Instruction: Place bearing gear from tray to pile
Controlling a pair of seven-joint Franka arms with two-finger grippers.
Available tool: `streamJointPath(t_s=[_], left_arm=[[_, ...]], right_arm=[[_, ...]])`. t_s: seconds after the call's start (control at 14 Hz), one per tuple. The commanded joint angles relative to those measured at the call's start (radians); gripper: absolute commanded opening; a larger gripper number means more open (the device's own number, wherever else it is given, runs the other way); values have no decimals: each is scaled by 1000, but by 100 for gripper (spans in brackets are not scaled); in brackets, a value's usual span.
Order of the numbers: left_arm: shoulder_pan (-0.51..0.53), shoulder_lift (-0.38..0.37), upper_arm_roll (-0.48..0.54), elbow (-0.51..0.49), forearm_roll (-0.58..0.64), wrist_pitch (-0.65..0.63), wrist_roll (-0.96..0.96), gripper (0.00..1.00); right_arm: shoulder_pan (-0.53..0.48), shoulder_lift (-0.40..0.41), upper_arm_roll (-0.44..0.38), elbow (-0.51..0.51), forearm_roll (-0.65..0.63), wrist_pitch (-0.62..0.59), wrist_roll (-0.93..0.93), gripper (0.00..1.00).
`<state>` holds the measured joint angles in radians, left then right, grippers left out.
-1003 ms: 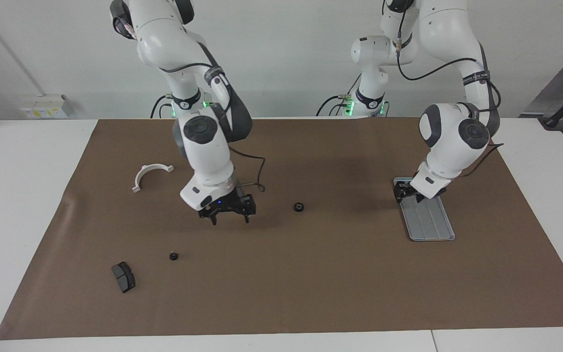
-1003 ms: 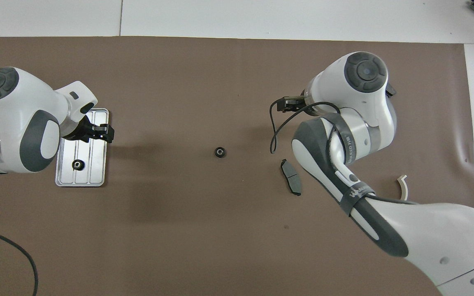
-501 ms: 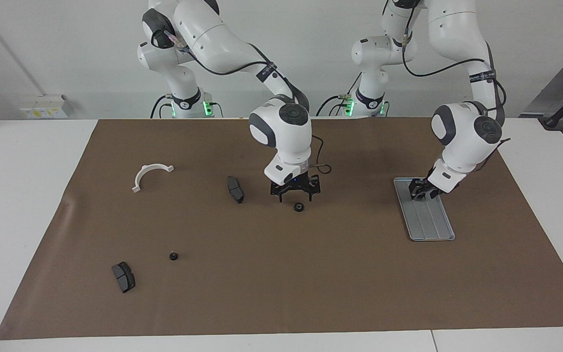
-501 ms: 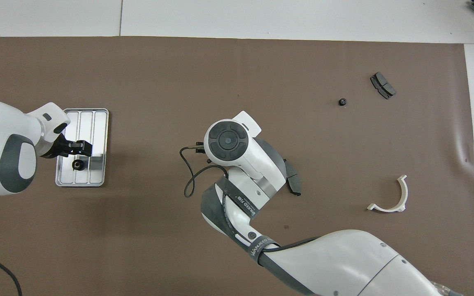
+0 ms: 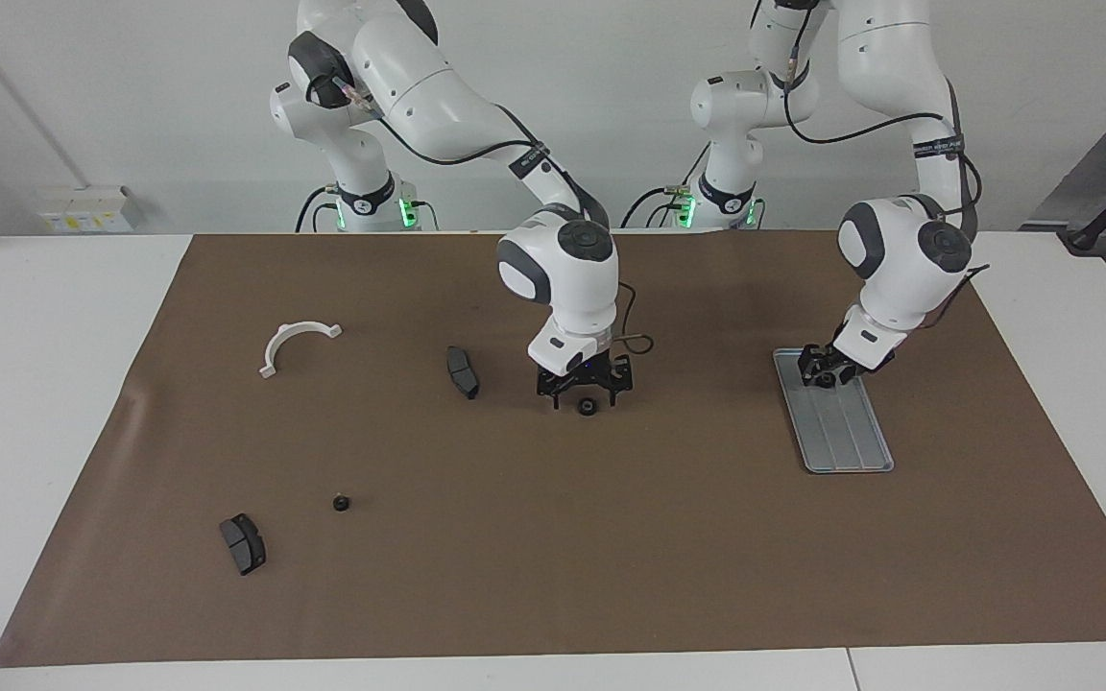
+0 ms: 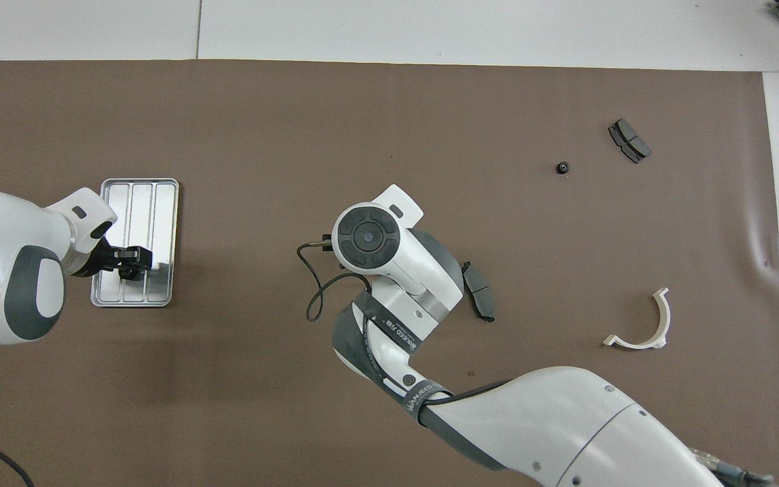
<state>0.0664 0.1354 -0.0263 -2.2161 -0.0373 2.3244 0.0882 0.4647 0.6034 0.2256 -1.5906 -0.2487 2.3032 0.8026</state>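
Reaching down with the left pincer [image 5: 824, 374] onto the end of the tray [image 5: 851, 441] nearer the robots, at mid-height in the facing frame toward the left arm's end of the worktop [image 5: 63, 317]. Standing partly open there, one finger on either side of the bearing gear [image 5: 827, 381]. Not showing whether the fingers are pressing on it. Resting the gear on the tray floor, in the overhead frame low on the tray close to its robot-side rim [image 6: 131, 272].

Hanging the right pincer [image 5: 584, 393] at the centre of the facing frame, low over the brown mat [image 5: 668, 566]. Spreading its fingers wide and holding nothing. Straddling a second bearing gear [image 5: 587, 406] lying on the mat between the fingertips. Hiding both under the arm's wrist in the overhead frame.

Lying loose toward the right arm's end of the mat:
- white half-ring bracket [image 5: 296, 344], at mid-height in the facing frame;
- brake pad [image 5: 462, 371], beside the right pincer;
- second brake pad [image 5: 243, 543], low in the facing frame, farther from the robots;
- small black round part [image 5: 342, 502], near that second pad.

All well apart from the tray.
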Motion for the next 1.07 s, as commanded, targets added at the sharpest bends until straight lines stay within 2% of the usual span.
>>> streamJointPath(t_s=[0.0, 0.21, 0.43, 0.5, 0.72, 0.79, 1.0], left_arm=[[16, -60, -6, -66, -10, 30, -4, 71], [16, -66, -6, -91, -10, 59, -37, 71], [15, -72, -6, -132, -10, 127, -65, 71], [13, -74, -6, -132, -10, 128, -65, 70], [10, -74, -6, -134, -10, 128, -68, 68], [9, -74, -6, -137, -10, 128, -79, 66], [6, -79, -6, -142, -10, 133, -82, 59]], right_arm=[[-6, 12, 6, -11, -32, 51, 20, 100], [-1, 12, 6, -31, -32, 62, 17, 100], [-1, 12, 6, -40, -34, 61, 17, 72], [0, 12, 8, -40, -34, 53, 17, 66], [0, 10, 8, -40, -34, 50, 15, 64], [-1, 10, 8, -39, -34, 50, 13, 60], [-1, 10, 9, -38, -34, 45, 13, 39]])
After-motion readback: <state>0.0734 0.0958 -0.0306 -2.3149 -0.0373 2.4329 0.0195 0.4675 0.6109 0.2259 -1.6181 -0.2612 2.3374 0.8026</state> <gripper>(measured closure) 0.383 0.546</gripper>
